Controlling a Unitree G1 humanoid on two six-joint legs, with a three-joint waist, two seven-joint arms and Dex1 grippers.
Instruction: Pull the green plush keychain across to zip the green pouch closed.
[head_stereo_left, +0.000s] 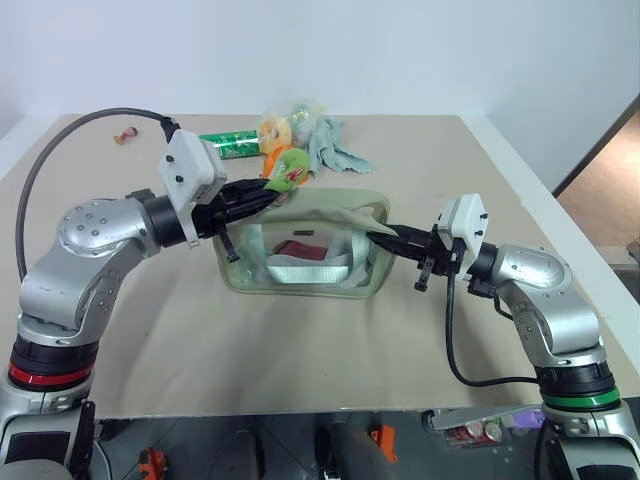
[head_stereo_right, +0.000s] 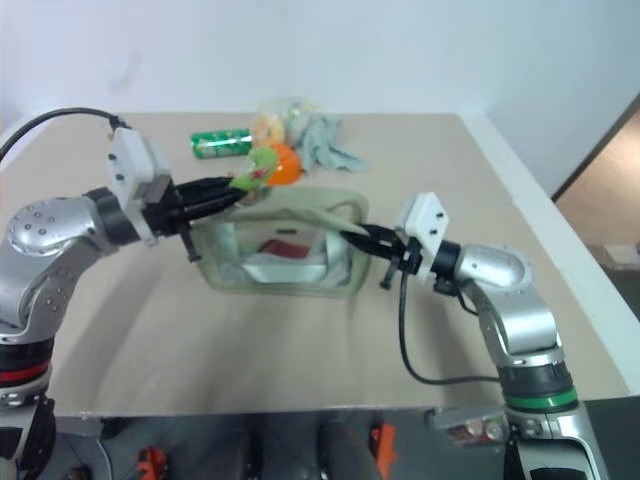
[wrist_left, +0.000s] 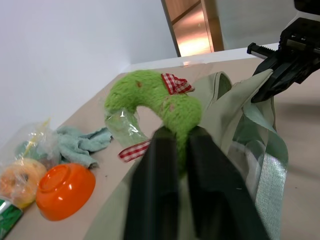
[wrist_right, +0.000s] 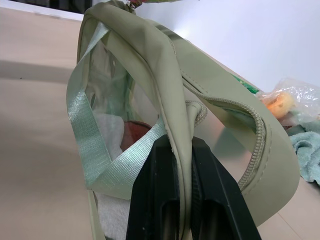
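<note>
The green pouch stands in the middle of the table, its clear side panel showing a red item inside and a pale strap hanging across the front. My left gripper reaches in from the left at the pouch's top left corner, its fingers pinching the green plush keychain, a lime ring with red checked bows. My right gripper is shut on the fabric at the pouch's right end. In the right wrist view the zipper gapes open near that end.
Behind the pouch lie a green drink can, an orange bowl, a pale grey-green cloth and a clear bag with a yellow ring. A small item sits far left. The table's right edge drops off.
</note>
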